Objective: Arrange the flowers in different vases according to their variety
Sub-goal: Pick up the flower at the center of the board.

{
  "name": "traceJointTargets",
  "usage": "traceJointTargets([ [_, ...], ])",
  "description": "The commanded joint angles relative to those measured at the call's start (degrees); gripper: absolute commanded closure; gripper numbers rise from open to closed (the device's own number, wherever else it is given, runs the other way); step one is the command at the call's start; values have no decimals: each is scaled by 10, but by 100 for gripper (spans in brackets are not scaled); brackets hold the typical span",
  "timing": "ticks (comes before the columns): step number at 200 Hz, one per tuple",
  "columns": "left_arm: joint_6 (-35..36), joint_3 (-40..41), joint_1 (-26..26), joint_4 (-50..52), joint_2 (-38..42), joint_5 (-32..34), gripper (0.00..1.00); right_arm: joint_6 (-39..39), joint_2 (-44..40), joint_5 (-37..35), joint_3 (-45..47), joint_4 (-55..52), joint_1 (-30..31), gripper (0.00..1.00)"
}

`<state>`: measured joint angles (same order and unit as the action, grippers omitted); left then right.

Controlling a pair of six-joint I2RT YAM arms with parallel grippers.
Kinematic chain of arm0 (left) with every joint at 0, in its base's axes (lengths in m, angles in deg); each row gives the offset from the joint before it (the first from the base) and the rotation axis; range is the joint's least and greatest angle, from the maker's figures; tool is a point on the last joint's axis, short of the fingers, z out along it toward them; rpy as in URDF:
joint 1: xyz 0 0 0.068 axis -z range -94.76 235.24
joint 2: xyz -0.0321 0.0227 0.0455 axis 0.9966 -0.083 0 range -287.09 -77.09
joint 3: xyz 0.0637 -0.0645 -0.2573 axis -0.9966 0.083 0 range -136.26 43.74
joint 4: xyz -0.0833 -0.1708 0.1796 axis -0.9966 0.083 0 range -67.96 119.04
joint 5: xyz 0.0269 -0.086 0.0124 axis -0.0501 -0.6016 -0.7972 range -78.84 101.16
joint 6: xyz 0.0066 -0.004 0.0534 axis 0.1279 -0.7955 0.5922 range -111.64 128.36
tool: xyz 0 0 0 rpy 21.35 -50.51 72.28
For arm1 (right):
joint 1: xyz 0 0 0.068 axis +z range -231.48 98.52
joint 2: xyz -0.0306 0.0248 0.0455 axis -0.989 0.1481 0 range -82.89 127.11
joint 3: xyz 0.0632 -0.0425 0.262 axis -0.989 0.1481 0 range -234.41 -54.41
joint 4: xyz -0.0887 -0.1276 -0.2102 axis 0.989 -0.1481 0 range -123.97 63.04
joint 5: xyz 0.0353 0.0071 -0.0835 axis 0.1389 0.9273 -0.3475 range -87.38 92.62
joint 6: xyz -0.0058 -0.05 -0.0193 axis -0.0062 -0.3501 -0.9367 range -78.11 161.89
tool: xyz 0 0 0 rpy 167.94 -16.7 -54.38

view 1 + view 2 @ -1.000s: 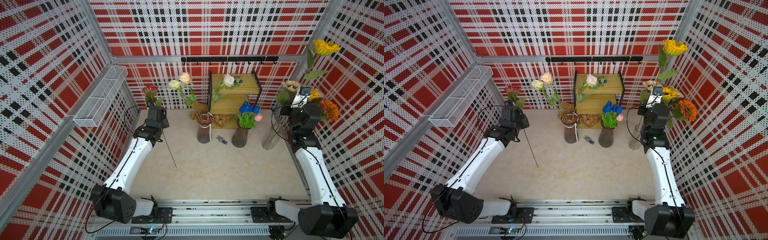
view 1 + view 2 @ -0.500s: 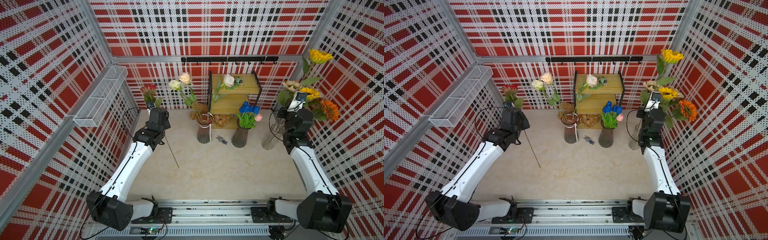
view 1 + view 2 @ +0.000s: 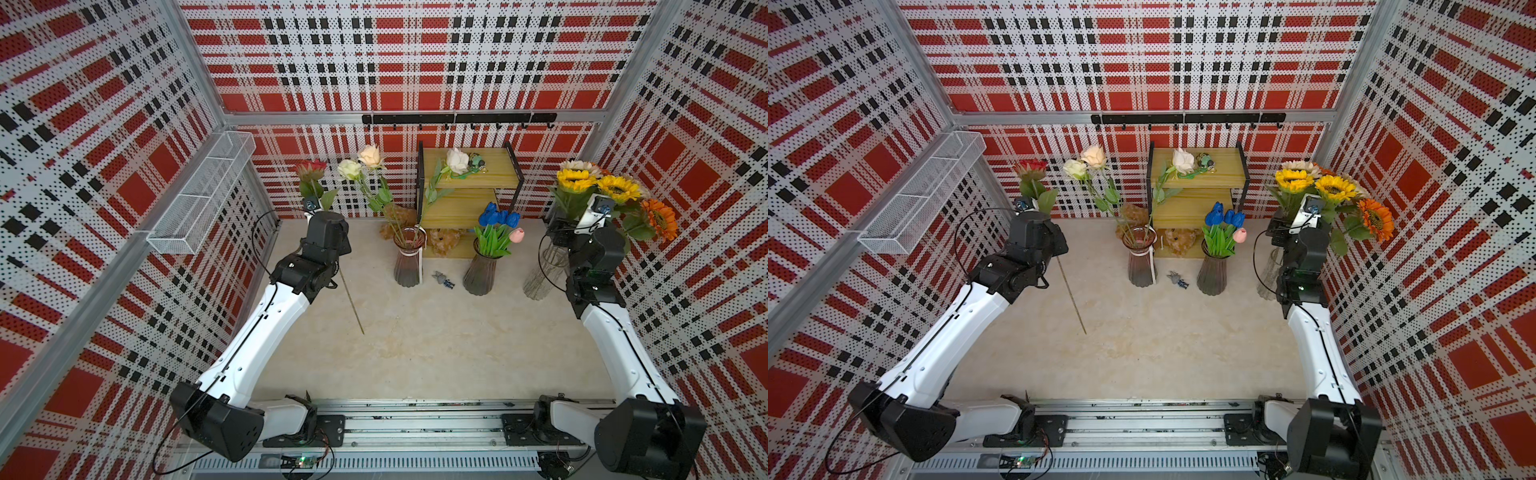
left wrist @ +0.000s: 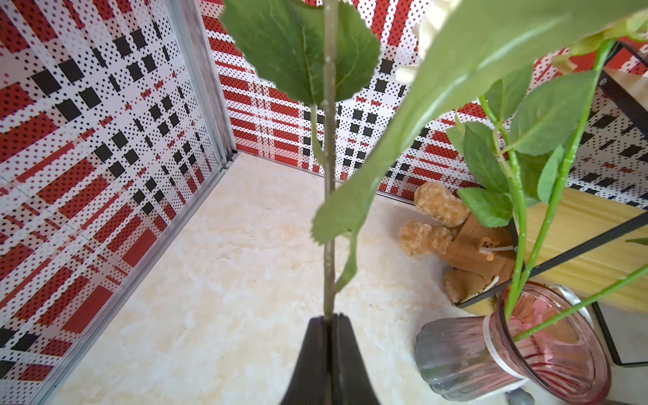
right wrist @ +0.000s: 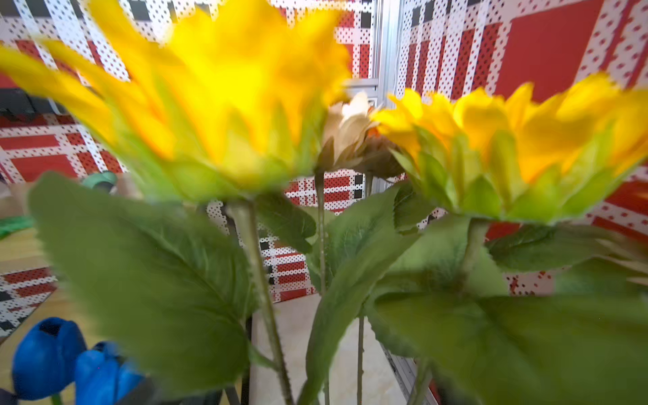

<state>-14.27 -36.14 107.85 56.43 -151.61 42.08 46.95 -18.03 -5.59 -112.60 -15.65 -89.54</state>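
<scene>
Left wrist view: flower stem (image 4: 328, 273) pinched inside left gripper (image 4: 331, 318).

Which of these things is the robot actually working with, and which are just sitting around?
Part of the job: red flower held by the left gripper; cream roses; tulips; sunflowers; rose vase; tulip vase; clear vase.
Just lying about: plush toys; wooden shelf; wire basket; small figurine; hook rail.

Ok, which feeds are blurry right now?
Right wrist view: the yellow sunflower heads fill the frame, smeared; the blue tulips look sharper. Left wrist view: the near green leaf is soft, the ribbed smoky pink glass vase crisp. Both top views: sharp, evenly lit, edges bowed.
</scene>
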Motion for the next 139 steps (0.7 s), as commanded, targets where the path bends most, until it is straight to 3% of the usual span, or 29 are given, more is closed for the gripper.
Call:
traceJointTargets([
  [1, 6, -5, 9, -3, 1, 8, 100, 19, -53, -1, -25, -54, -4, 4],
  [49, 13, 3, 29, -15, 14, -2, 100, 58, -159, 36, -14, -164, 1, 1],
  [79, 27, 7, 54, -30, 23, -3, 100, 102, -192, 116, -21, -225, 16, 3],
  [101, 34, -2, 89, -42, 20, -2, 100, 126, -197, 143, -28, -258, 88, 6],
  [139, 77, -20, 159, -85, 10, -22, 100, 145, -144, 164, -56, -288, 266, 11],
])
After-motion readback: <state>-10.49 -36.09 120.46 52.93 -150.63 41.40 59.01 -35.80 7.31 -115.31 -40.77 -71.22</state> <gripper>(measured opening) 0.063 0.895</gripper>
